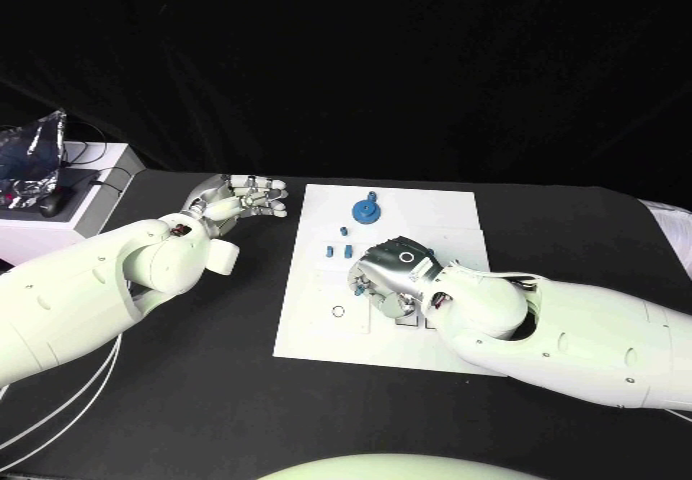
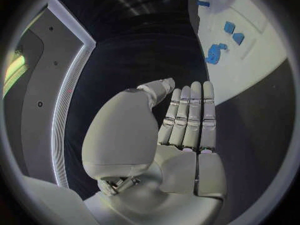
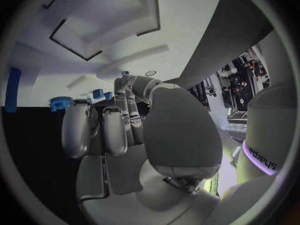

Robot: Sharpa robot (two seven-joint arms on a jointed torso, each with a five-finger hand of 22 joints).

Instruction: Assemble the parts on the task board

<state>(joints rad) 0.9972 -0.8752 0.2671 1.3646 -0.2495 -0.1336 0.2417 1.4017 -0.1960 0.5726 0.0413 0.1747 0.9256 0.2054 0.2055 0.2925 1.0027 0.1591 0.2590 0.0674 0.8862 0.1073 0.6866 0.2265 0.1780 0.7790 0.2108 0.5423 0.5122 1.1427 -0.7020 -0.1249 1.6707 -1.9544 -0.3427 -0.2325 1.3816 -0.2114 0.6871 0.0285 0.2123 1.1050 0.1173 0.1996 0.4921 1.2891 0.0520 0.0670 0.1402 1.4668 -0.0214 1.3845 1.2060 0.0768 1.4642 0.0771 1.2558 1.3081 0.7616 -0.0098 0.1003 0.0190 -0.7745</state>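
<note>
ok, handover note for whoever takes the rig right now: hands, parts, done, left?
Left hand: off the task board, above the black table on its left side, fingers straight and together, holding nothing.
Right hand: low over the board's middle; fingers curled; whether they hold a part cannot be told.
Parts: blue gear-like piece near the board's far edge; small blue pieces just beside the right hand; a blue bar at the board's edge in the right wrist view.
Done: nothing visibly seated.
Left: place the loose parts into the board's recesses.
</note>
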